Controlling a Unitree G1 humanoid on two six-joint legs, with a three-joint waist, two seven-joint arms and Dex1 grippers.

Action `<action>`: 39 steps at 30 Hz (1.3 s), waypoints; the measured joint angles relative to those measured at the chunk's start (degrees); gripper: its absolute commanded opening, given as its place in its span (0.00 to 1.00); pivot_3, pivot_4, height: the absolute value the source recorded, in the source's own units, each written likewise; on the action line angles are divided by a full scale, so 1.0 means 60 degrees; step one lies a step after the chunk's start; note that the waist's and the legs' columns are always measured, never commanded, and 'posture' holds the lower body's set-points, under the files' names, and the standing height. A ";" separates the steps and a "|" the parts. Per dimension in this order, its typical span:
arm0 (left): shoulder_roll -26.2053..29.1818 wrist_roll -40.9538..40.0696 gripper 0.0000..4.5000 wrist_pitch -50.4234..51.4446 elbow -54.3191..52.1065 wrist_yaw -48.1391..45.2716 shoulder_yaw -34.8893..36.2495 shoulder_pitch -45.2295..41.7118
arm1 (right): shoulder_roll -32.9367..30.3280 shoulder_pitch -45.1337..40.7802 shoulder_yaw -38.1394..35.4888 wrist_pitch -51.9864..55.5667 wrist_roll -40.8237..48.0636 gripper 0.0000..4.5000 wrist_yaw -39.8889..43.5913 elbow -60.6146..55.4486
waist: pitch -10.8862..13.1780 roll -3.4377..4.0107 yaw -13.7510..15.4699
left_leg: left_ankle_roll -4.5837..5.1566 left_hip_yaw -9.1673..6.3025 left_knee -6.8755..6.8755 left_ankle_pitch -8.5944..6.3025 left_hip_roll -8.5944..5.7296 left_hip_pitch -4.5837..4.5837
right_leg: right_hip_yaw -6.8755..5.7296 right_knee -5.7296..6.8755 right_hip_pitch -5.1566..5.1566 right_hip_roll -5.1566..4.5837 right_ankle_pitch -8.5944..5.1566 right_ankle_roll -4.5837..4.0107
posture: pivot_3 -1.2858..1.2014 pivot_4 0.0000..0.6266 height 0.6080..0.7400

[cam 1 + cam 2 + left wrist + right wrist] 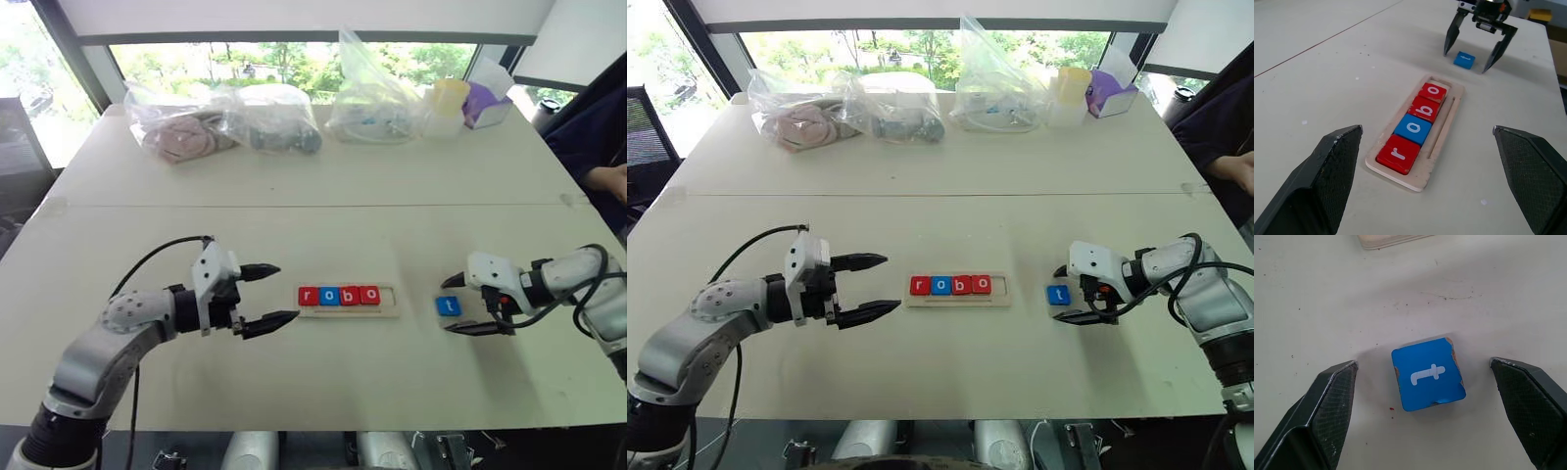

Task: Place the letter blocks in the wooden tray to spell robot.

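Wooden tray (349,311) sat mid-table with four letter blocks (338,295) in the slot reading r-o-b-o; last cell at its right end was free. Blue t block (1428,374) lay flat on the table (294,235), right of the tray and apart from it. Right gripper (1425,377) straddled the t, fingers spread, touching nothing. Left gripper (263,296) spread wide and empty, just left of the tray. Bare tabletop all round both.
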 measured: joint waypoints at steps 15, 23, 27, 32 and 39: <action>0.0408 -0.0110 1.00 -0.0187 0.0164 -0.0826 0.0040 -0.0354 | 0.0701 -0.0182 -0.0068 0.0628 0.0190 0.25 -0.0309 -0.1102 | 0.0001 0.0004 -0.0002 | 0.0000 -0.0005 -0.0002 0.0000 0.0005 0.0002 | 0.0002 0.0012 -0.0008 0.0008 0.0016 0.0025 | 0.52 0.24 1.00; 0.0361 -0.0100 1.00 -0.0192 0.0164 -0.0729 0.0030 -0.0380 | 0.1450 -0.0678 0.0414 0.1247 0.0269 0.25 -0.0378 -0.1961 | 0.0001 0.0003 0.0025 | 0.0000 -0.0004 0.0004 0.0000 0.0000 -0.0002 | 0.0001 0.0011 -0.0006 0.0000 0.0015 0.0023 | 0.52 0.24 1.00; 0.0306 -0.0101 1.00 -0.0193 0.0158 -0.0621 0.0023 -0.0418 | 0.1862 -0.0971 0.0802 0.1237 -0.0011 0.25 -0.0556 -0.1779 | 0.0001 0.0004 0.0016 | 0.0000 -0.0004 0.0003 0.0000 0.0000 -0.0001 | 0.0001 0.0011 -0.0008 0.0001 0.0016 0.0024 | 0.52 0.24 1.00; 0.0266 -0.0100 1.00 -0.0192 0.0148 -0.0493 0.0022 -0.0407 | 0.2017 -0.1214 0.1017 0.1129 -0.0270 0.25 -0.0700 -0.1506 | 0.0001 0.0004 0.0017 | 0.0000 -0.0004 0.0003 0.0000 0.0000 -0.0002 | 0.0001 0.0011 -0.0008 0.0001 0.0016 0.0025 | 0.52 0.24 1.00; 0.0267 -0.0099 1.00 -0.0192 0.0052 -0.0361 0.0023 -0.0335 | 0.2157 -0.1317 0.1113 0.1046 -0.0373 0.25 -0.0674 -0.1430 | 0.0001 0.0004 0.0016 | 0.0000 -0.0005 0.0003 0.0000 0.0000 -0.0002 | 0.0001 0.0011 -0.0007 0.0001 0.0016 0.0025 | 0.52 0.24 1.00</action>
